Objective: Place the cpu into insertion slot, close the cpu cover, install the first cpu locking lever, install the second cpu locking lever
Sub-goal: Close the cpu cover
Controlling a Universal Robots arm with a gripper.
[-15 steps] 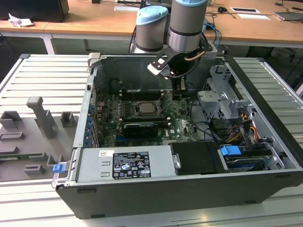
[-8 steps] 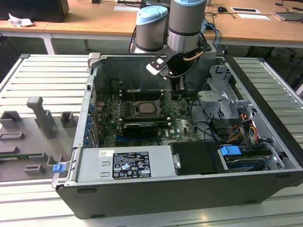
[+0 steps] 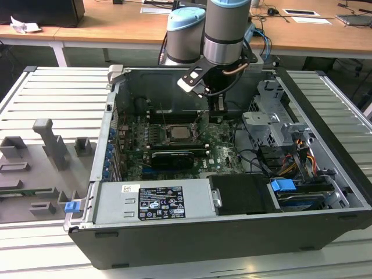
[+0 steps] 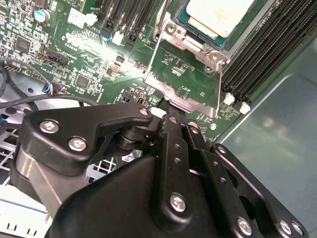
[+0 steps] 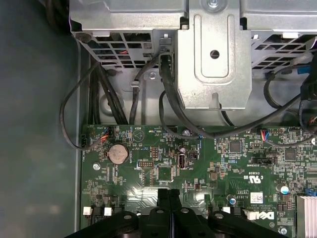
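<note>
With the cpu [image 4: 218, 15] seated in the insertion slot [image 4: 184, 35], you're closing the cpu cover [image 4: 181, 95]: your gripper [image 4: 178, 121], clenched empty, sits against its raised edge, which likely needs a steady push down.

In the second wrist view the cpu [image 4: 220, 14] runs off the edge.

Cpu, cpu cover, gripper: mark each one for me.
cpu [image 4: 220, 12]: second wrist view, pale metal top.
cpu cover [image 4: 178, 94]: second wrist view, end bar of the open frame.
gripper [image 5: 168, 192]: first wrist view, between the tips of the shut fingers.
</note>
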